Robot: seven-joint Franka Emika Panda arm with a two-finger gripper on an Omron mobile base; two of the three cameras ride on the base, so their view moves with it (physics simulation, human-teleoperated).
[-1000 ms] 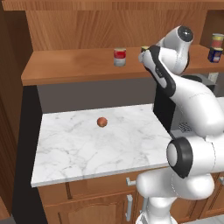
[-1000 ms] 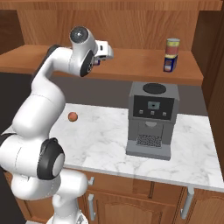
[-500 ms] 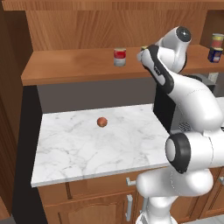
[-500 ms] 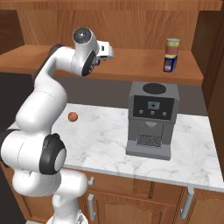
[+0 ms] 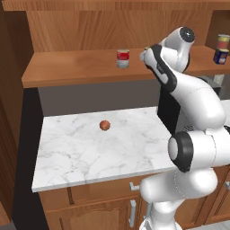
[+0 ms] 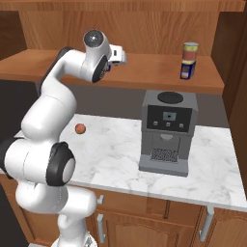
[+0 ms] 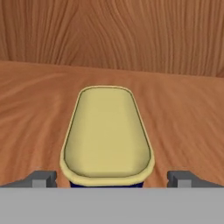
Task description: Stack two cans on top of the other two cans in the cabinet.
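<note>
The jaws are seen spread wide in the hand view, where the gripper [image 7: 111,178] is placed just over a blue can with a yellow top [image 7: 107,133]; the two dark finger tips [image 7: 42,178] stand one on either side of the can, apart from its rim, and nothing is gripped. The can's yellow lid is seen close up, with a thin strip of dark blue wall beneath its near edge, and it is stood upright on the plank shelf of the cabinet [image 7: 183,113], before the wood-grain back panel. In the left base view the hand is found at the shelf, just to the right of a red-and-white can [image 5: 122,59] with a silver top, which is stood upright and apart from the hand. Well off along the same shelf, near its right end, a pair of cans is seen already stacked: a can with a red and yellowish label [image 6: 190,51] is set on top of another dark blue can [image 6: 187,70]. Below the cabinet [image 5: 76,67] a white marble counter [image 5: 85,148] is laid out, on which a small orange-brown ball [image 5: 104,125] is left by itself and a grey coffee machine [image 6: 166,132] is stood towards the right.
</note>
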